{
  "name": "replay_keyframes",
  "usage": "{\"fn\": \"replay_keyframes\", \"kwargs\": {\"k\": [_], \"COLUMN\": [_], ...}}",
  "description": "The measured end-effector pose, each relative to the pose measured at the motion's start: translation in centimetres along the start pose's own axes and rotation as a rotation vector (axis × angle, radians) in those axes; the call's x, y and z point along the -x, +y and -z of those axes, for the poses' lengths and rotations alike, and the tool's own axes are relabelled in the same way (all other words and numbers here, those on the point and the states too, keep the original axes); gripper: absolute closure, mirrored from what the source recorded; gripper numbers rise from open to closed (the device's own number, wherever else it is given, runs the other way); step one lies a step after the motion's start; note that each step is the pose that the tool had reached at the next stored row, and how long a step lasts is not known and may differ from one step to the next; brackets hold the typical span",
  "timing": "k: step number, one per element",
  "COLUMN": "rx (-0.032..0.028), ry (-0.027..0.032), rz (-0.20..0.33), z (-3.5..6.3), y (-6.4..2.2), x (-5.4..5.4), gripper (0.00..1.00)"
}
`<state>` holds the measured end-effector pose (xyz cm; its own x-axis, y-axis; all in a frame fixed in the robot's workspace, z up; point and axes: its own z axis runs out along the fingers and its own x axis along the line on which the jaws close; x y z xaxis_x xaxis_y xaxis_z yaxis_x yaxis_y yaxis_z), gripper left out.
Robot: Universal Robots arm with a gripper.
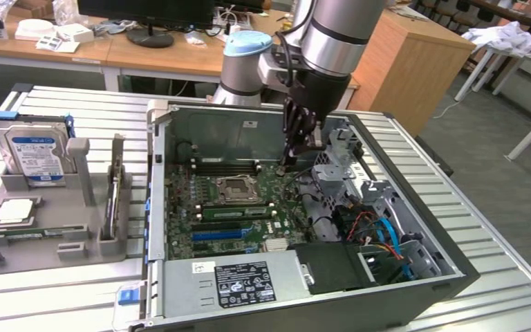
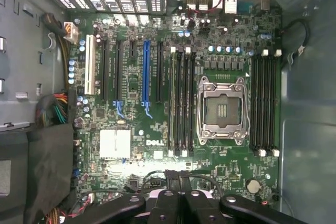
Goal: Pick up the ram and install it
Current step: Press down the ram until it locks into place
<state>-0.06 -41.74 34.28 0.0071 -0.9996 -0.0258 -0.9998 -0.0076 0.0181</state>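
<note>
**Exterior view.** The robot arm (image 1: 325, 41) hung over an open computer case (image 1: 431, 273) that lay on a slatted metal table (image 1: 53, 304). Its gripper (image 1: 290, 163) pointed straight down, at about 1 o'clock from the CPU socket (image 1: 238, 187) and close to the case's far wall. The fingers looked pressed together, with nothing between them. The ram (image 1: 235, 211), a long green stick with dark chips, stood in a memory slot on the motherboard (image 1: 187, 207), just at 6 o'clock from the socket and well apart from the gripper. At 9 o'clock from the case sat a grey tray (image 1: 58, 252). It held a blue-labelled hard drive (image 1: 35, 149) standing upright, and a second green stick (image 1: 33, 234) lying flat.

**Wrist view.** The gripper (image 2: 178, 176) was fully closed. Its dark fingers (image 2: 171, 182) met above the board's edge and gripped nothing. The CPU socket (image 2: 221, 109) stood open and bare. A thin green edge, apparently the ram (image 2: 172, 103), ran along the bank of black slots between the socket and the blue expansion slot (image 2: 146, 72). Another bank of black memory slots (image 2: 265, 103) lay on the socket's other side.
</note>
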Motion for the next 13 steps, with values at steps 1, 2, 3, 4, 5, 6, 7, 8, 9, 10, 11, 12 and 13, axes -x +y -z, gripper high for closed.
{"fn": "replay_keyframes", "kwargs": {"k": [1,2,3,4,5,6,7,8,9,10,11,12,13], "rx": [-0.0014,-0.0027,-0.0038,-0.0048,-0.0059,-0.0069,-0.0079,-0.0089,-0.0099,-0.0107,-0.0115,-0.0124,-0.0133], "ry": [-0.0002,-0.0002,-0.0004,-0.0004,-0.0003,-0.0004,-0.0004,-0.0004,-0.0005,-0.0004,-0.0005,-0.0004,-0.0005], "rz": [0.0,0.0,0.0,0.0,0.0,0.0,0.0,0.0,0.0,0.0,0.0,0.0,0.0], "z": [-0.12,-0.24,-0.36,-0.47,-0.59,-0.7,-0.8,-0.9,-1.0,-1.09,-1.17,-1.26,-1.34], "y": [0.0,-0.01,-0.01,-0.01,-0.01,-0.01,-0.02,-0.02,-0.02,-0.02,-0.02,-0.02,-0.02], "x": [0.0,0.0,0.0,0.0,0.0,0.0,0.0,0.0,0.0,0.0,0.0,0.0,0.0], "gripper": [0.89,0.89,0.89,0.89,0.89,0.89,0.89,0.89,0.89,0.89,0.89,0.89,0.89]}}
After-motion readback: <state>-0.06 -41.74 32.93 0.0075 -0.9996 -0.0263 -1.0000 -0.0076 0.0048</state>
